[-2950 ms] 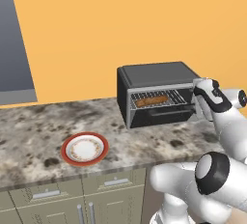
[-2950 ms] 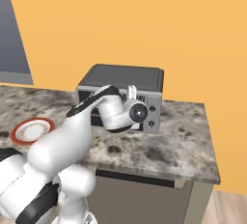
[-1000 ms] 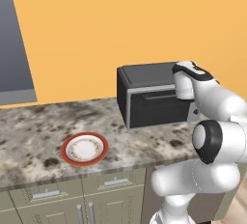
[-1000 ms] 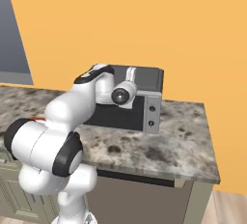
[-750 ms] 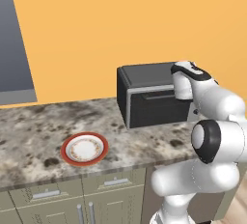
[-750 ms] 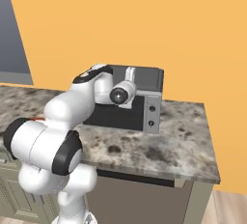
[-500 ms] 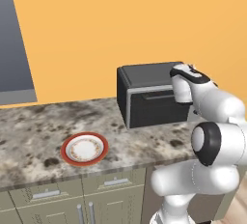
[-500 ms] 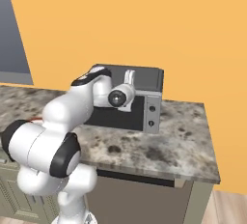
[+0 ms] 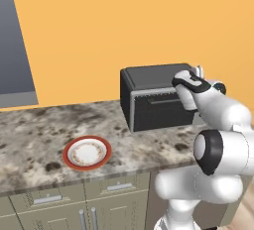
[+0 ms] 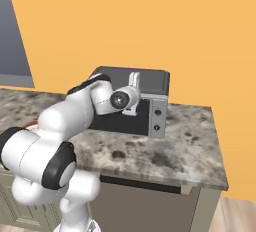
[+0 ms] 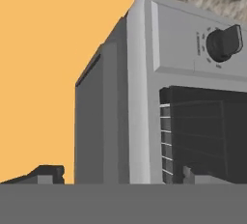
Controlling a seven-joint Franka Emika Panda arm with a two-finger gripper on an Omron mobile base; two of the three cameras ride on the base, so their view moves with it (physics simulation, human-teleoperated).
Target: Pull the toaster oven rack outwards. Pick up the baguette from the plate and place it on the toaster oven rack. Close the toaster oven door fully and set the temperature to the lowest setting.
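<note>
Since a second ago the hand has edged slightly along the top front of the toaster oven (image 9: pixel 158 97), and three seconds back the toaster oven door (image 9: pixel 161 108) hung open with the baguette on the rack inside; now the door stands nearly shut, slightly ajar, against the silver frame, its slim bar handle across the upper part of the panel.

The gripper (image 10: pixel 134 80) sits at the oven's upper front edge, toward the right-hand end, just left of the control strip (image 10: pixel 159 116) in the right base view. Its fingers (image 10: pixel 133 81) point upward, and the jaws are spread wide with nothing between them. In the hand view the two dark tips (image 11: pixel 48 172) rise far apart at the bottom, the oven's silver corner between and beyond them, and a dark knob (image 11: pixel 223 43) with its tick marks shows farther along the strip. The camera there is rolled, so the oven appears turned on its side against the orange wall (image 9: pixel 124 21).

The oven stands at the far side of the speckled stone counter (image 9: pixel 44 135), against the wall. The plate (image 9: pixel 87 152), red-rimmed with a white centre, lies well apart from it to the left, nearer the counter's front edge, and well apart from the gripper. The baguette cannot be seen behind the dark door, but the rack's wires show in the gap beside it. Cabinet drawers (image 9: pixel 47 199) run below the counter.
</note>
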